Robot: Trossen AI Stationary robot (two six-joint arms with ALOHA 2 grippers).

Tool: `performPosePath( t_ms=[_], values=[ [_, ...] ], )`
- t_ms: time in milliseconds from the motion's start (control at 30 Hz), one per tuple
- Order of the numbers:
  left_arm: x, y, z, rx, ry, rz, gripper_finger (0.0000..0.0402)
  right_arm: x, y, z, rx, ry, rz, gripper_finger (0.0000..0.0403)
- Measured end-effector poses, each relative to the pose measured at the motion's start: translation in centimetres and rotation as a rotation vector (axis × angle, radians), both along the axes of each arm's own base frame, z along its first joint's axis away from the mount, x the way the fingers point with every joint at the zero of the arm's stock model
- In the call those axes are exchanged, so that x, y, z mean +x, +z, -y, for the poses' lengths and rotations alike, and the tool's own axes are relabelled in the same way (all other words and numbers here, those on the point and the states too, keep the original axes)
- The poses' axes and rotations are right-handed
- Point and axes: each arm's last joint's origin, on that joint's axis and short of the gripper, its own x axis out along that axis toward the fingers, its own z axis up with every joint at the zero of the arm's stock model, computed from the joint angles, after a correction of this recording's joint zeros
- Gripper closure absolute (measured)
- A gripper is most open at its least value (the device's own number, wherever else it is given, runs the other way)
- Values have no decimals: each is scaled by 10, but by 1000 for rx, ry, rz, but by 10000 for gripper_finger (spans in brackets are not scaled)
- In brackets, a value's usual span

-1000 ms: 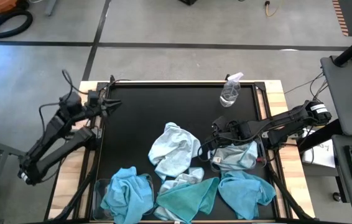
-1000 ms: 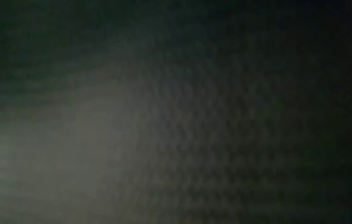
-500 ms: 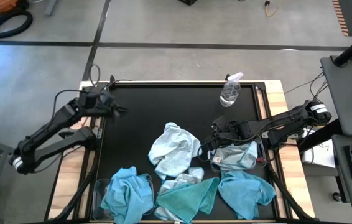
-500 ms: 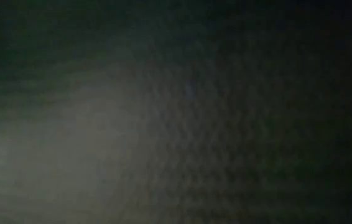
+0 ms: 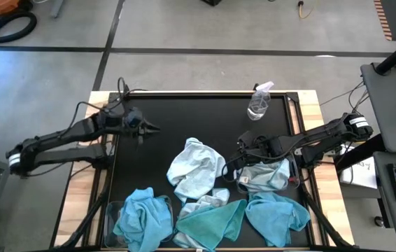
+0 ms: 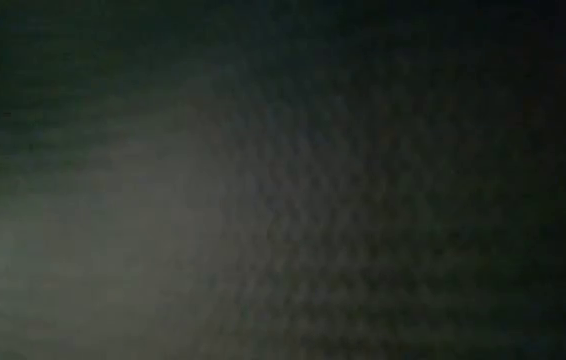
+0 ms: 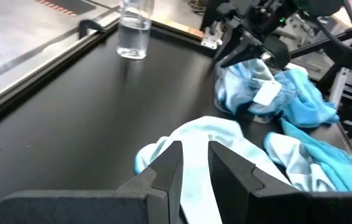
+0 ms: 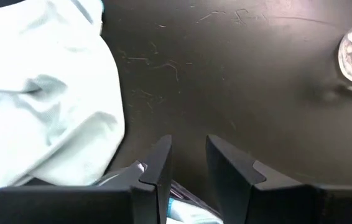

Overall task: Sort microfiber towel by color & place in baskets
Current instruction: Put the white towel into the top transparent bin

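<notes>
Two tools out over the bench (image 5: 184, 119): left tool (image 5: 147, 128) over bare black surface at the left edge, fingers a narrow gap apart and empty, nose aimed at the pale towel (image 5: 196, 166) lying crumpled mid-bench, off to its right and nearer the front. Further right, right tool (image 5: 240, 170) low at the rim of the right basket (image 5: 292, 175), fingers slightly parted, nothing between them, pale towels bunched inside. By position, right arm judged the nearer reach for that loose pale towel.

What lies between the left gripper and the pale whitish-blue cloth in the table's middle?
Only bare black table separates the left gripper from that pale whitish-blue cloth, as the high view shows.
</notes>
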Motion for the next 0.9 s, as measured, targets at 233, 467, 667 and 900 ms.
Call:
performPosePath(
  t_ms=[233, 467, 667, 900],
  values=[
    [25, -1, 5, -51, -59, 57, 340, 0, 0, 0, 13, -29, 17, 310],
    [48, 2, 5, -90, -81, 68, 340, 1, 1, 0, 16, -29, 31, 310],
    [68, 14, -1, -47, -6, -59, 340, 1, 1, 0, 16, -27, 31, 310],
    [94, 28, 4, 66, 36, -274, 340, 1, 1, 0, 19, -27, 31, 310]
  ],
)
